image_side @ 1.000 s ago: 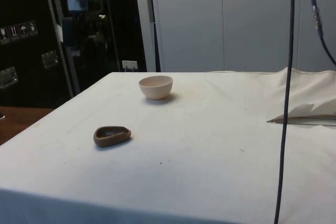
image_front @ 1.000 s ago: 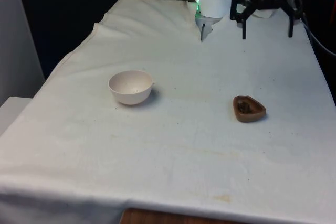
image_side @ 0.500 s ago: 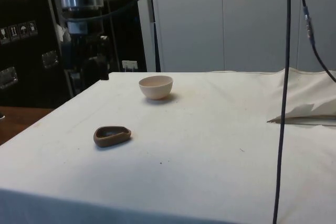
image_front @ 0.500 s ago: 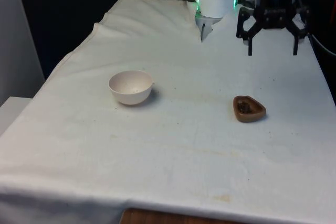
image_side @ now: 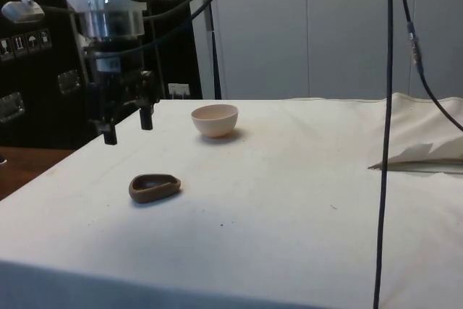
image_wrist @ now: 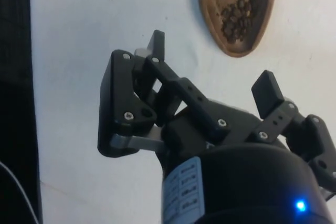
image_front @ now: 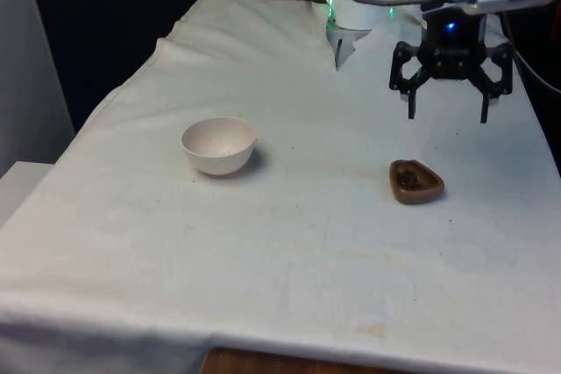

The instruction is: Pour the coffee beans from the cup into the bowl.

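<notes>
You see a table under a white cloth (image_front: pixel 289 243) — black curtains (image_front: pixel 131 6) beyond it, dark cabinets (image_side: pixel 36 70) and a pale wall (image_side: pixel 311 27) at the side.

Hidden and cut off — near the gripper (image_front: pixel 447 115)

Beyond its fingertips, the brown cup (image_side: pixel 154 187) hides its contents in the side view; the bowl (image_side: pixel 215 120), farther off, shows only part of its interior.

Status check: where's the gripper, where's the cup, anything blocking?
Gripper open, empty, hovering above and behind the cup. Cup on the cloth, beans inside. Bowl apart, toward the front view's left. Nothing between them.
</notes>
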`<state>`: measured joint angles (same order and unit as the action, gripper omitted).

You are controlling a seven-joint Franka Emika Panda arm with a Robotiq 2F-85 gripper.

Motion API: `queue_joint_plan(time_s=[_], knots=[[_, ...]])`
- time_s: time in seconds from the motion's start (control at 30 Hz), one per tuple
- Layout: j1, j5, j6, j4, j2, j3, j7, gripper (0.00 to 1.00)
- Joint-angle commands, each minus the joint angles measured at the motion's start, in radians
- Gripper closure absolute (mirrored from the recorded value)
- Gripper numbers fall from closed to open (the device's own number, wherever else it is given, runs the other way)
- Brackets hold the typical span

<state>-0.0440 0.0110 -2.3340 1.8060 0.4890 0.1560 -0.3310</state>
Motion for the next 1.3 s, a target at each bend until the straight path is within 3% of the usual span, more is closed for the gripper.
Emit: queue_joint_plan(time_s=[0.0, 0.07, 0.1, 0.37, 0.4, 0.43, 0.67, 0.7, 0.73, 0.97, 1.0, 1.03, 1.17, 1.23, 1.27], knots=[[-0.012, -0.015, -0.004, -0.016, 0.013, -0.004, -0.026, 0.00], [-0.011, -0.018, -0.001, -0.020, 0.016, -0.001, -0.030, 0.00], [-0.003, -0.010, -0.003, -0.010, 0.009, 0.004, -0.016, 0.00], [-0.022, -0.034, 0.002, -0.048, 0.043, 0.000, -0.063, 0.00], [-0.015, -0.026, 0.000, -0.033, 0.030, 0.007, -0.050, 0.00], [-0.022, -0.036, 0.000, -0.051, 0.048, 0.000, -0.070, 0.00], [-0.022, -0.042, -0.022, -0.070, 0.086, 0.001, -0.121, 0.00], [-0.016, -0.038, -0.010, -0.070, 0.083, 0.007, -0.109, 0.00], [-0.022, -0.042, -0.027, -0.070, 0.090, 0.001, -0.127, 0.00], [-0.023, -0.044, -0.073, -0.071, 0.121, -0.001, -0.173, 0.00], [-0.017, -0.039, -0.065, -0.070, 0.119, 0.006, -0.162, 0.00], [-0.023, -0.044, -0.078, -0.071, 0.124, -0.001, -0.178, 0.00], [-0.024, -0.045, -0.108, -0.073, 0.142, -0.002, -0.204, 0.00], [-0.024, -0.045, -0.122, -0.073, 0.150, -0.003, -0.214, 0.00], [-0.017, -0.039, -0.105, -0.070, 0.142, 0.005, -0.198, 0.00]])
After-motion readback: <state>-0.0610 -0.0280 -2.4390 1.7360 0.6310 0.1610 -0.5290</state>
